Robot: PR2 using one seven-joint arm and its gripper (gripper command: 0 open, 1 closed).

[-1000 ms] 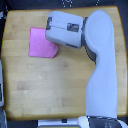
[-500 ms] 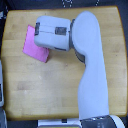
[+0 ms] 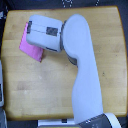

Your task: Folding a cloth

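The pink-magenta cloth [image 3: 30, 49] lies on the wooden tabletop [image 3: 102, 35] at the exterior view's upper left. Only a narrow slanted part of it shows. The rest is hidden under the arm's white, boxy wrist and gripper [image 3: 29, 34], which hangs right over the cloth's upper part. The fingers are not distinguishable from above, so I cannot tell whether they are open, shut or holding cloth. The thick white arm [image 3: 82, 65] runs from the bottom of the view up to the cloth.
The table's left edge [image 3: 4, 55] is close to the cloth. A grey object [image 3: 2, 92] sits just off the table at the lower left. The robot's base [image 3: 92, 120] fills the bottom right.
The arm's end has swung toward the view's left, over the cloth. It now covers more of the cloth than one second ago. The visible pink part has become narrower.
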